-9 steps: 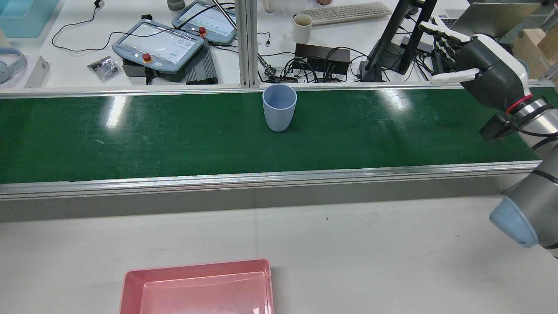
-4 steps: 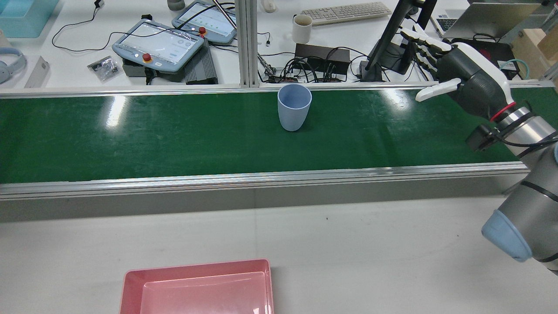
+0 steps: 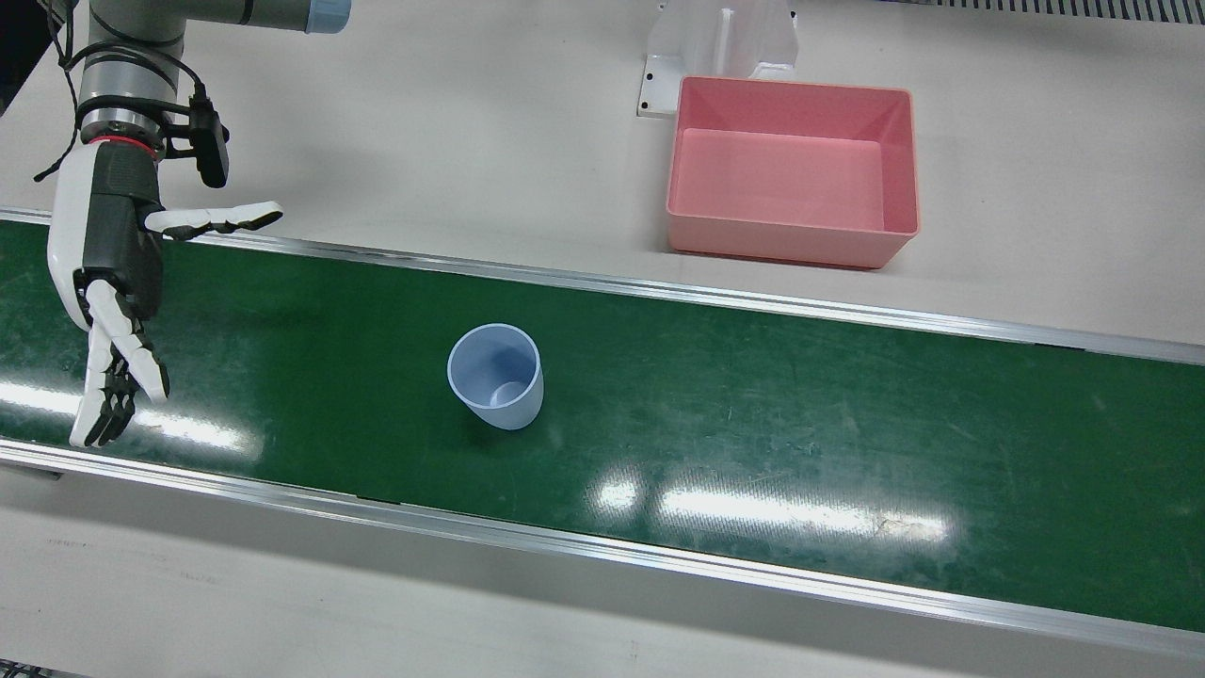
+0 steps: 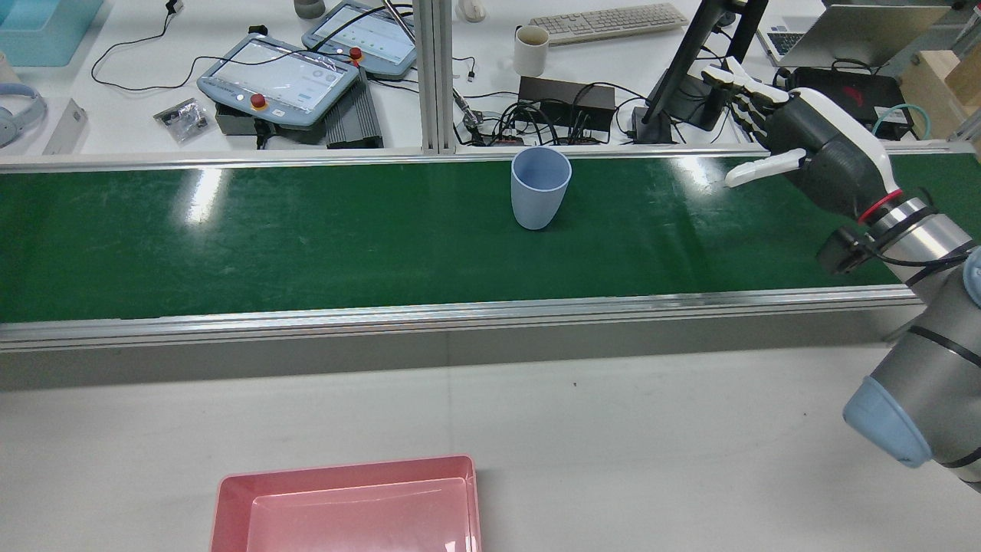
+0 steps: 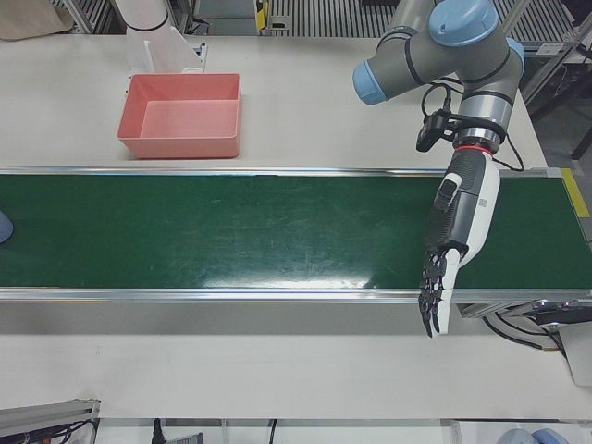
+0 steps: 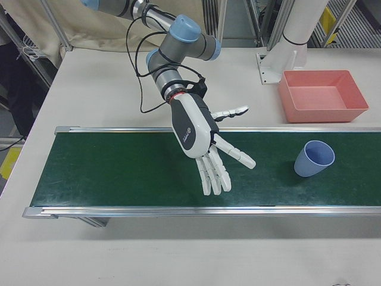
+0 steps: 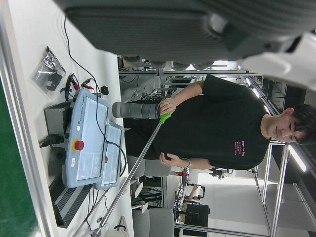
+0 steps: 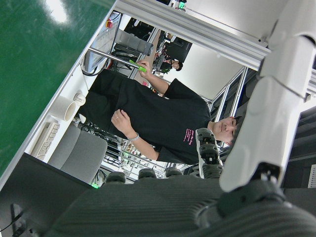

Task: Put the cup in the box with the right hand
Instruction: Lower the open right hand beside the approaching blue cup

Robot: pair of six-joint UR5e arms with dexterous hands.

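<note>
The blue cup (image 3: 496, 376) stands upright on the green belt (image 3: 753, 414), well apart from the right robot hand (image 3: 113, 282), which hovers over the belt's end with its fingers (image 6: 214, 170) spread apart, empty. The pink box (image 3: 791, 174) sits on the table (image 3: 471, 122) beyond the belt. The left robot hand (image 5: 453, 240) hangs stretched out over the belt's other end, fingers extended, holding nothing.

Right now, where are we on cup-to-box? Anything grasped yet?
Nothing grasped. The blue cup stands upright on the green belt, and the pink box on the table beyond it holds nothing. The right hand hovers open over the belt, well clear of the cup. Left hand is open too. Reach, grasp, carry and placing all remain.
</note>
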